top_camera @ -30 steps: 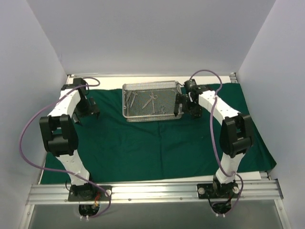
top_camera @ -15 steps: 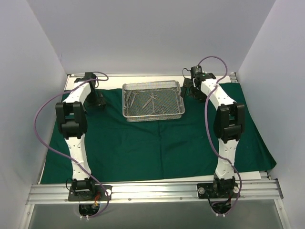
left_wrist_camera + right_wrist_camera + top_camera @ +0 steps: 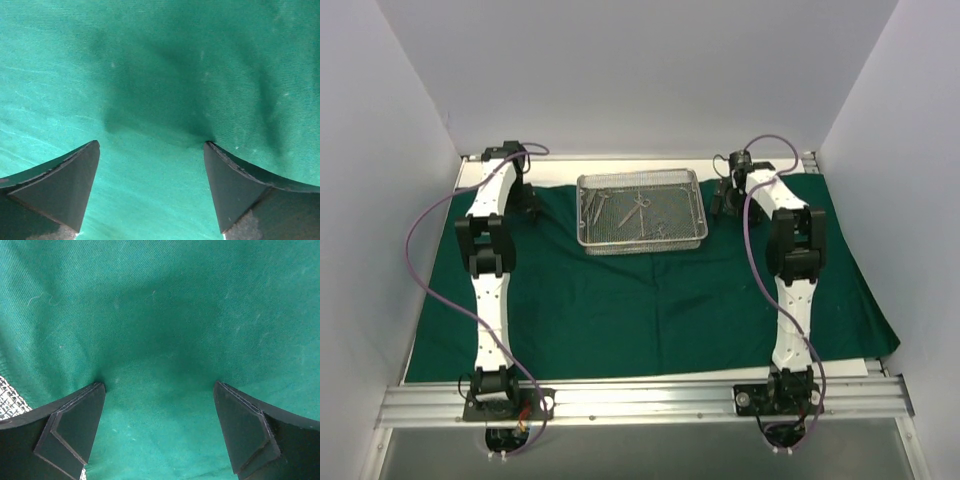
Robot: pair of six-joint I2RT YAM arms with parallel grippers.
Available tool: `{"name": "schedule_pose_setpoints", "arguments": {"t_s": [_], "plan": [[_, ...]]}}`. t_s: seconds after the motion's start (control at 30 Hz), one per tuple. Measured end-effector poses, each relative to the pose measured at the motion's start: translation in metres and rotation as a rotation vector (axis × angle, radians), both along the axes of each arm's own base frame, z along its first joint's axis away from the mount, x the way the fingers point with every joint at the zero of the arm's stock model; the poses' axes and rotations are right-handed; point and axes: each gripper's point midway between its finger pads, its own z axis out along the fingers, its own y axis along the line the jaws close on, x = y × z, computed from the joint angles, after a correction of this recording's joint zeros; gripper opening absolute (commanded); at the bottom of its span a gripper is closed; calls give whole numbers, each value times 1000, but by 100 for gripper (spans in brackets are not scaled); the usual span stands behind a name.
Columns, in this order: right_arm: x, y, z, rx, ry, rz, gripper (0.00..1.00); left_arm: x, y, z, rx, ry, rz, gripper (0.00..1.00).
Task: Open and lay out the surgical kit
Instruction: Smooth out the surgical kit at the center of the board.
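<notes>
In the top view, the dark green drape (image 3: 650, 300) is lying spread across the table. The left gripper (image 3: 527, 206) and the right gripper (image 3: 724, 197) are both reaching down over the drape's far part. The wire-mesh tray (image 3: 642, 240) is sitting on the drape between the two grippers, just beside the right one and a little farther from the left one. Thin steel instruments (image 3: 638, 207) are lying scattered inside the tray; they are too small to tell apart.

In the left wrist view, the left gripper (image 3: 150, 147) is standing wide open, its dark fingers (image 3: 60, 185) spread well apart. Only drape (image 3: 160, 70) is showing between and beyond them, with a small crease at the right fingertip.

In the right wrist view, the right gripper (image 3: 159, 385) is likewise gaping, holding nothing, its fingers (image 3: 75, 425) down close to the drape (image 3: 160, 305). A corner of the tray (image 3: 7, 401) is showing just outside the left finger.
</notes>
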Motion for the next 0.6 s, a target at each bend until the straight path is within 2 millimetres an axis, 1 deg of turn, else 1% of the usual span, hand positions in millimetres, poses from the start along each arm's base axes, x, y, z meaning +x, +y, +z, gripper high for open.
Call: {"name": "schedule_pose_setpoints", "arguments": {"t_s": [0.17,0.33,0.6], "plan": [[0,4,-3,16,-9,-18,93,3,1,-2,-26,10,-21,93],[-2,13,-4,25,-21,-54,93,4,7,-4,-91,13,-37,93],[-5,42,-2,65,-32,-106,93,9,34,-9,-194,-19,-25,93]]}}
